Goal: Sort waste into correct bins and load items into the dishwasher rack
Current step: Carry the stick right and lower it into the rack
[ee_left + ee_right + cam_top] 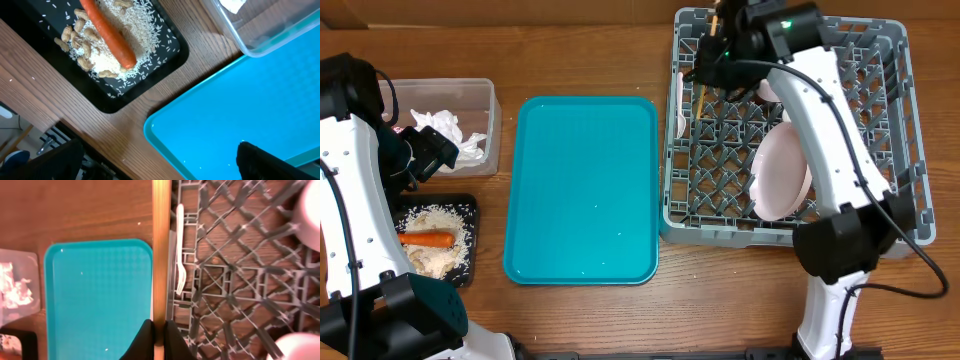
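Observation:
My right gripper is shut on the wooden chopsticks, which slant over the left part of the grey dishwasher rack. From overhead the right gripper hovers at the rack's far left corner with the chopsticks at a slant. A white spoon lies along the rack's left wall. A pale pink plate leans in the rack. My left gripper hangs open over the back edge of the black tray, empty. An orange carrot lies on rice in the black tray.
The teal serving tray lies bare between the bins and the rack. The clear tub at far left holds crumpled white napkins. The black tray sits in front of it. Pale pink dishes show at the rack's right.

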Motion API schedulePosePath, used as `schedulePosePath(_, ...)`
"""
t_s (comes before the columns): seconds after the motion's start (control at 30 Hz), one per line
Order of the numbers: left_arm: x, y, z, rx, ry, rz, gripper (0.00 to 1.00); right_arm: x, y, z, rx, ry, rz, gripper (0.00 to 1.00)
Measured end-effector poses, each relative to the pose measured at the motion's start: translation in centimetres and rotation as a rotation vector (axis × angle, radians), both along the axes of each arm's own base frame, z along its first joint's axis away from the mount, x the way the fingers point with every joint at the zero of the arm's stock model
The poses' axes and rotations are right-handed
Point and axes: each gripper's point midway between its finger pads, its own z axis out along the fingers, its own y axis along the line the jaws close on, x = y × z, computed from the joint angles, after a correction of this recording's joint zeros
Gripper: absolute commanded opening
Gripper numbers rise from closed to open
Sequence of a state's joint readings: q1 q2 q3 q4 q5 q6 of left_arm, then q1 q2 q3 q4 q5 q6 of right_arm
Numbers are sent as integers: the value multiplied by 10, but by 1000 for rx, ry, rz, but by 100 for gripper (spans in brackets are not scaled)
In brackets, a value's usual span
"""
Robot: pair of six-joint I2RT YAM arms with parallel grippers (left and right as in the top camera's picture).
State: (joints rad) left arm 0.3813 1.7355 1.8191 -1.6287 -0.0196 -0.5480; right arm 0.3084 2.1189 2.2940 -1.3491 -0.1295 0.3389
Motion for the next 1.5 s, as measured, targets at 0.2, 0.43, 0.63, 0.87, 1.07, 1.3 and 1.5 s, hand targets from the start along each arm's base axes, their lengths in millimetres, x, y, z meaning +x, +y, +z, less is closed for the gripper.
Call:
schedulePosePath(0.2, 0, 0, 0, 1, -1, 0, 100, 9, 6, -40, -15, 69, 19, 12)
schedulePosePath(0.43, 1, 1, 0, 2, -6, 0, 100, 9, 8, -79, -40, 152, 35, 57)
schedulePosePath(0.63, 1, 1, 0, 2, -5, 0, 100, 1, 9, -83, -46, 191, 41, 77)
schedulePosePath(0.87, 1, -1, 0, -4, -6, 1, 100, -28, 0, -69, -56, 278, -5, 95)
schedulePosePath(1.07, 2, -9, 0, -50, -13, 2, 100, -90, -31, 75, -17, 50, -73, 100)
schedulePosePath(1.3, 4, -14, 0, -82, -26, 1, 100, -175, -63, 137, -13, -95, -105, 100)
schedulePosePath(1.5, 4, -16, 0, -92, -28, 1, 100, -239, -103, 68, -138, 86, -267, 100)
